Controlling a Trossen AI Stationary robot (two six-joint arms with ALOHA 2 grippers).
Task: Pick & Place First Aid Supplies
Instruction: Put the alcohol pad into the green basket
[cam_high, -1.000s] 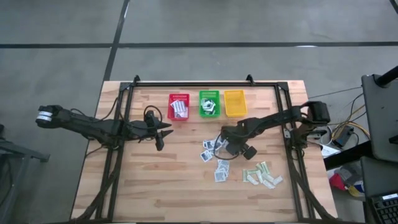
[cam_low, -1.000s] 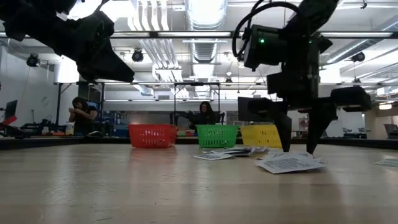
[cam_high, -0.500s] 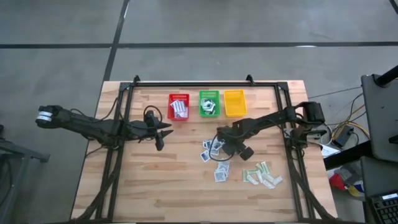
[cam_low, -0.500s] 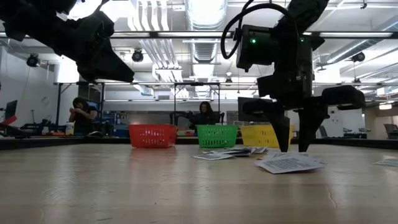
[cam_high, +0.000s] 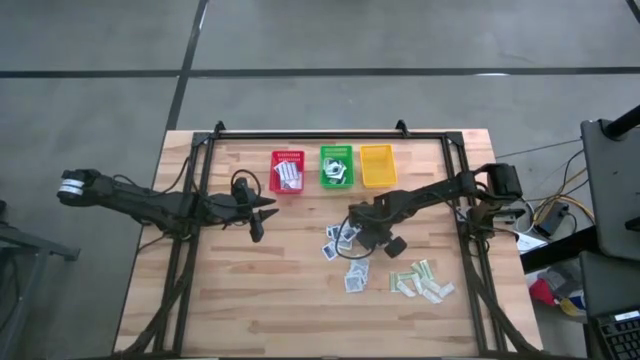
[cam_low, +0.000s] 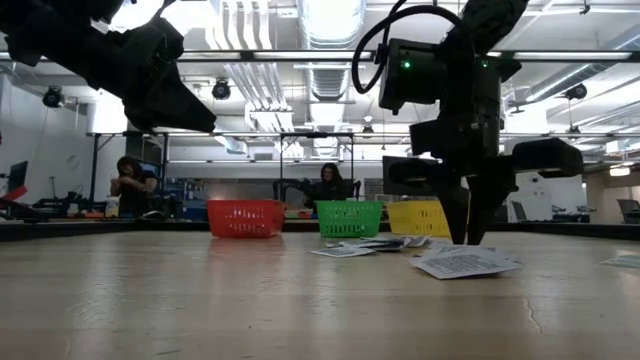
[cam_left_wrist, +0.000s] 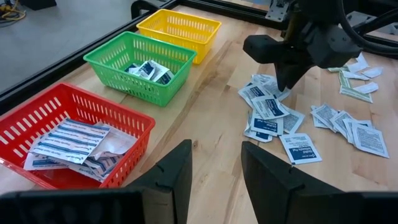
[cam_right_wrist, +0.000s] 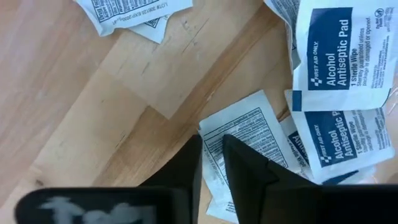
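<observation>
Packets lie scattered mid-desk, pale strips at the right; wide bare desk remains left and near. Right end effector is down on the pile, fingers nearly together around a square packet's edge; grip unclear. Left end effector hovers open. Three baskets: red, green, yellow.

Square white-blue packets lie flat, scattered in front of green basket; pale strips clustered beside them; striped oblong packets in red basket
</observation>
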